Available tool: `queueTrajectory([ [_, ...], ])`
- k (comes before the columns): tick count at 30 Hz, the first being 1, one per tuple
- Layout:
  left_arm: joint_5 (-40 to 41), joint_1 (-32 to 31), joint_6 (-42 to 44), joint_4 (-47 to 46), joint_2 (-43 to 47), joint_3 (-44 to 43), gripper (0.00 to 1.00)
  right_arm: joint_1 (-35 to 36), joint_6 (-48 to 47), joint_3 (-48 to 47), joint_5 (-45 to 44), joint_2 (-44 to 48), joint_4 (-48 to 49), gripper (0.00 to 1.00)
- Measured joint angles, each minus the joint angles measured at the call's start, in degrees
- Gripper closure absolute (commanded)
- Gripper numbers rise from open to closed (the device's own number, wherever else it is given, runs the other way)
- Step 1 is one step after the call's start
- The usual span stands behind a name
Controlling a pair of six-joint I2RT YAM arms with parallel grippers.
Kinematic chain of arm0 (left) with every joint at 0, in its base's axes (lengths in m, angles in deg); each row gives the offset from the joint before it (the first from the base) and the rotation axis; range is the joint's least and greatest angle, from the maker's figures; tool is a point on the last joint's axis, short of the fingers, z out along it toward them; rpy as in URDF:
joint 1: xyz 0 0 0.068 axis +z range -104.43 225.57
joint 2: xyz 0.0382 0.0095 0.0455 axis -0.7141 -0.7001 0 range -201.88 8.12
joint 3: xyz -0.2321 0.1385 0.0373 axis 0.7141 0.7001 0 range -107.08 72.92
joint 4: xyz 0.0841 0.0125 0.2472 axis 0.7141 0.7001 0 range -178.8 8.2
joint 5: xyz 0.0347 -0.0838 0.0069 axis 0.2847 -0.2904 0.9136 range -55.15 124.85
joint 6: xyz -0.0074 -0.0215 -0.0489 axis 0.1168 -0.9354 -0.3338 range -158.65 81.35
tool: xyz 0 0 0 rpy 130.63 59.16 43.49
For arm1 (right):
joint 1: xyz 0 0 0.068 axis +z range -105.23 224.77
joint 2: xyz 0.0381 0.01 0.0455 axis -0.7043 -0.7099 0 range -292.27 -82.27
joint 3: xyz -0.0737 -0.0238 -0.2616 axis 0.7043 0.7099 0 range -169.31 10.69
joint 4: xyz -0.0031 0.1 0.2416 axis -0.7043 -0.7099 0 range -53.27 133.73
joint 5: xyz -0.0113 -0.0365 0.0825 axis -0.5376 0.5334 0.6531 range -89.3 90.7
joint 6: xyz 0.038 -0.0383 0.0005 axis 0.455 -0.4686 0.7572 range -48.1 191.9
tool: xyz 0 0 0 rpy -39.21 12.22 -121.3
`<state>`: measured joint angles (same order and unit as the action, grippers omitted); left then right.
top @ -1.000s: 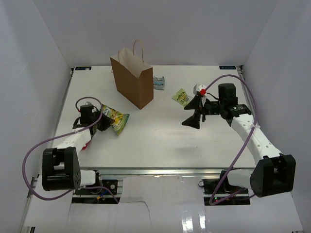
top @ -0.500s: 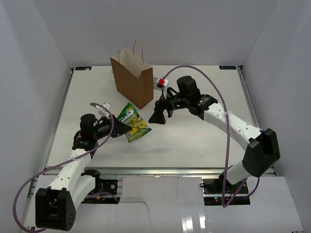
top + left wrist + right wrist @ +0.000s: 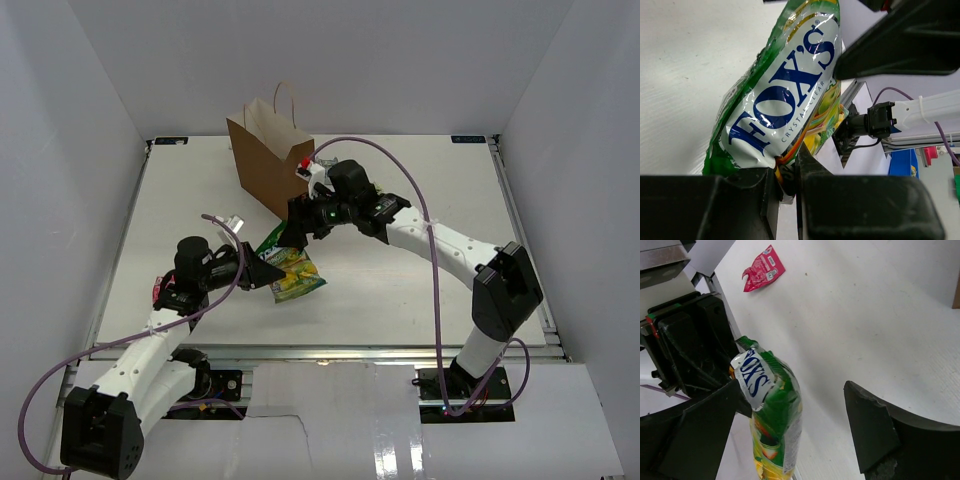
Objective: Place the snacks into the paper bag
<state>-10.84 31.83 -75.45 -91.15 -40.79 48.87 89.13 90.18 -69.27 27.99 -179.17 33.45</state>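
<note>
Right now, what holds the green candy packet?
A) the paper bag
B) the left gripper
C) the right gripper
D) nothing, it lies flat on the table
B: the left gripper is pinched shut on one end of the green candy packet, while the right gripper stands open around its other end.

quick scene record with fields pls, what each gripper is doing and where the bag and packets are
left gripper: shut on green packet, held in the air
right gripper: open, jaws either side of the packet's free end
paper bag: upright, far side, just behind the right gripper
red packet: lying flat, near left, not held
bag contents: cannot tell
</note>
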Motion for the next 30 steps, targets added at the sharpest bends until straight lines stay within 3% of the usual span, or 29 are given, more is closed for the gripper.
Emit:
queueTrajectory([
  [9,-0.15,-0.15,-0.87,-1.57,-0.07,0.00,0.89,2.62,2.49,1.60,3.21,0.04,3.13,0.42],
  [14,-0.20,-0.28,-1.18,-2.08,-0.52,-0.04,0.86,1.79,3.28,2.60,4.17,0.04,4.22,0.66],
  [17,-0.17,-0.28,-1.22,-2.49,-0.85,-0.11,0.70,1.75,3.54,2.62,4.57,0.04,4.52,0.80],
  [18,-0.17,-0.28,-1.22,-2.58,-0.94,-0.22,0.59,1.75,3.45,2.62,4.74,0.04,4.59,0.82],
  [22,0.42,-0.28,-2.12,-2.86,-1.07,-0.33,0.36,1.38,2.51,2.62,7.91,0.04,5.79,0.86],
  [26,1.55,-0.28,-2.71,-3.34,0.11,-0.46,0.26,0.70,0.33,2.60,14.12,0.04,8.37,0.92],
  [30,2.21,-0.33,-2.54,-3.32,3.41,-0.90,0.18,-1.14,-2.93,1.07,20.59,0.04,8.87,0.92],
])
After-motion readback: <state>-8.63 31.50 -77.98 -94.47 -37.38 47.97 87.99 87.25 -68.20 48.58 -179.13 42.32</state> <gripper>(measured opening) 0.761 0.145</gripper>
